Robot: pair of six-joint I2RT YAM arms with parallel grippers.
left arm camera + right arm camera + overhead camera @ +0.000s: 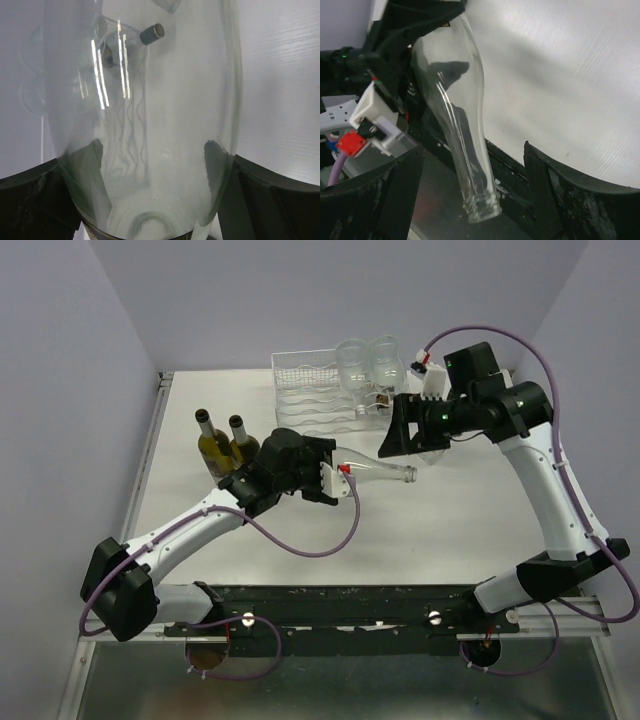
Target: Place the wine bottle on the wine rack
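While left end effector (155, 157) clasps wine bottle (378, 469), neck lies outside wide-open right end effector (471, 150).

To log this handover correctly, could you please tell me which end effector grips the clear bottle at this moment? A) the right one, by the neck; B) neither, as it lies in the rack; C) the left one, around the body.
C: the left end effector is closed on both sides of the clear bottle, at its body, while the right end effector stands open, the neck not yet between its fingers.
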